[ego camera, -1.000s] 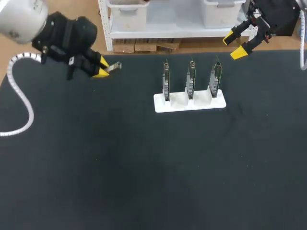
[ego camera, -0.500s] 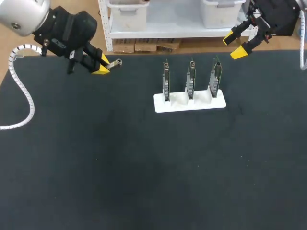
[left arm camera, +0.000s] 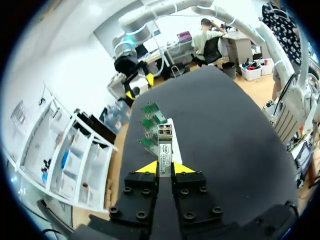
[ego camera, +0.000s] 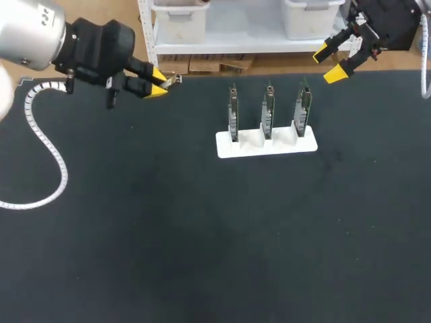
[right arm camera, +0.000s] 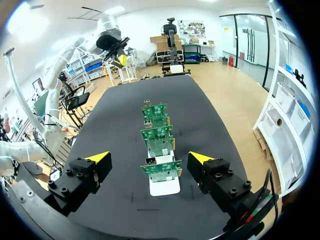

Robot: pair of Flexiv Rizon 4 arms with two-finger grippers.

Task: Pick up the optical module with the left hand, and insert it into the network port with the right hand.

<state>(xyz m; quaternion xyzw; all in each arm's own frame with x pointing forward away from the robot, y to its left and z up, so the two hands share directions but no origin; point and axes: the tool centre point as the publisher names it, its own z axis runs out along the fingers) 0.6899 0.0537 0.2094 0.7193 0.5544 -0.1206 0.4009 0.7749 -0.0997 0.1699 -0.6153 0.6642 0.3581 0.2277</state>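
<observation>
**Left arm.** My left gripper [left arm camera: 164, 169] — black blocky fingers with wedge-shaped yellow tips — is closed to a narrow gap on the slim, rectangular metal optical module [left arm camera: 164, 146]. Both tips press its flat sides. The module juts forward past the tips, labelled face up, held in the air above the far left part of the matte black table [ego camera: 202, 235].

**Right arm.** My right gripper [ego camera: 330, 64] hangs spread wide with nothing in it, above the table's far right edge.

**Between the arms.** A white moulded plastic stand [ego camera: 266, 145] holds three thin green circuit boards [ego camera: 268, 111] upright in a row. A small boxy metal network port [right arm camera: 149, 161] sits at an upper corner of the board nearest my right gripper.
</observation>
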